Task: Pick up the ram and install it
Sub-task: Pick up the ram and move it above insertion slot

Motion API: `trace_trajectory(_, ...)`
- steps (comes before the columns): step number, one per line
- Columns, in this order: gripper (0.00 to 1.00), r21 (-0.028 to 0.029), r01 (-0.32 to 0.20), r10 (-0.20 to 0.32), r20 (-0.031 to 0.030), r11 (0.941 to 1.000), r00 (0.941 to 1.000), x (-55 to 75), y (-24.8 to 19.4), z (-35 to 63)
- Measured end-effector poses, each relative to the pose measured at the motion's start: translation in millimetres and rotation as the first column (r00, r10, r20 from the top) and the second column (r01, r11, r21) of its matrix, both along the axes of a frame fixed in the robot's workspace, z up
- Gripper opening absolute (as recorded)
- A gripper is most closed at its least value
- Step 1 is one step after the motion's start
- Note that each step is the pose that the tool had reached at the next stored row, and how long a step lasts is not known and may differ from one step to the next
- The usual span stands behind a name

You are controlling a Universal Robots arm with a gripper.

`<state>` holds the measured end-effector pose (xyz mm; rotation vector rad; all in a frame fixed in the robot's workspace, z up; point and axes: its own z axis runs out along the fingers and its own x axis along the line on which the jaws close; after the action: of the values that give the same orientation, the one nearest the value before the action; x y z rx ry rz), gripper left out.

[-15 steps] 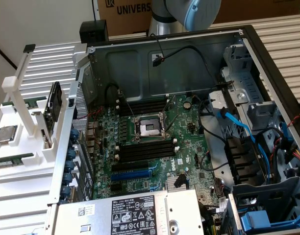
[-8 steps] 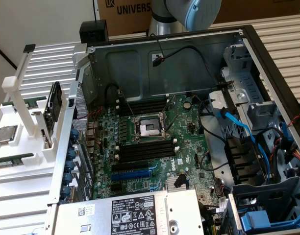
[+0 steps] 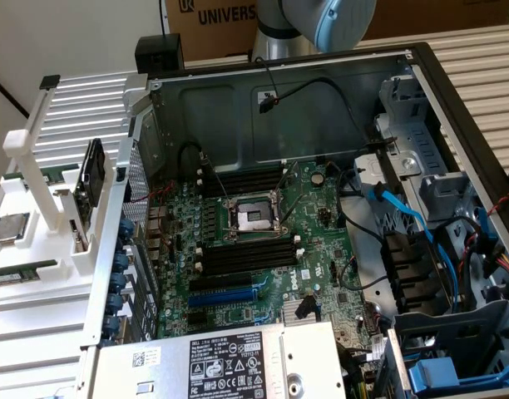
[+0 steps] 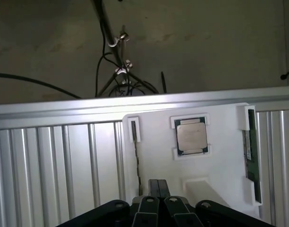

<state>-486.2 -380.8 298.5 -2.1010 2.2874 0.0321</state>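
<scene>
The ram (image 4: pixel 250 151) is a long dark-green stick standing on its long edge in a slot at one side of the white fixture (image 4: pixel 220 165). In the exterior view a green stick (image 3: pixel 23 273) stands on the same fixture (image 3: pixel 38 249), at the exterior view's left, outside the case. My gripper (image 4: pixel 158 188) hovers above the fixture with its fingers together and nothing between them. It is off to the side of the ram, close to a thin dark board (image 4: pixel 136 161) standing on edge. The empty black memory slots (image 3: pixel 246 256) lie beside the processor socket (image 3: pixel 253 218) on the motherboard.
A square silver processor chip (image 4: pixel 191 136) sits in the fixture's middle. The upright dark board (image 3: pixel 92 179) stands near the case wall (image 3: pixel 113 249). Cables (image 3: pixel 404 216) and drive cages fill the case at the exterior view's right. The arm (image 3: pixel 321 21) reaches over from the back.
</scene>
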Motion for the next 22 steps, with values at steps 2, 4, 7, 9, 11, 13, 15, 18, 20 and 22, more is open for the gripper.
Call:
trace_trajectory(2, 0.11, 0.0001, 0.0, 0.0, 0.0002, 1.0, 1.0, 0.6, -0.7, -3.7)
trace_trajectory(4, 0.11, 0.0, 0.0, 0.0, 0.0001, 1.0, 1.0, 1.1, -1.4, -7.3)
trace_trajectory(7, 0.11, 0.0, 0.0, 0.0, 0.0, 1.0, 1.0, 2.0, -2.5, -12.8)
trace_trajectory(9, 0.11, 0.0001, 0.0, 0.0, 0.0001, 1.0, 1.0, 2.5, -3.2, -16.5)
trace_trajectory(11, 0.11, 0.0, 0.0, 0.0, 0.0, 1.0, 1.0, 3.0, -3.9, -20.1)
trace_trajectory(13, 0.11, 0.0001, 0.0, 0.0, 0.0001, 1.0, 1.0, 3.8, -5.1, -25.6)
trace_trajectory(15, 0.11, 0.0001, 0.0, 0.0, 0.0001, 1.0, 1.0, 4.3, -6.0, -29.3)
trace_trajectory(18, 0.11, 0.0001, 0.0, 0.0, 0.0001, 1.0, 1.0, 6.2, -9.9, -43.8)
trace_trajectory(20, 0.11, 0.0001, 0.0, 0.0, 0.0001, 1.0, 1.0, 6.7, -11.0, -47.6)
trace_trajectory(22, 0.11, 0.0001, 0.0, 0.0, 0.0, 1.0, 1.0, 7.1, -12.1, -51.1)
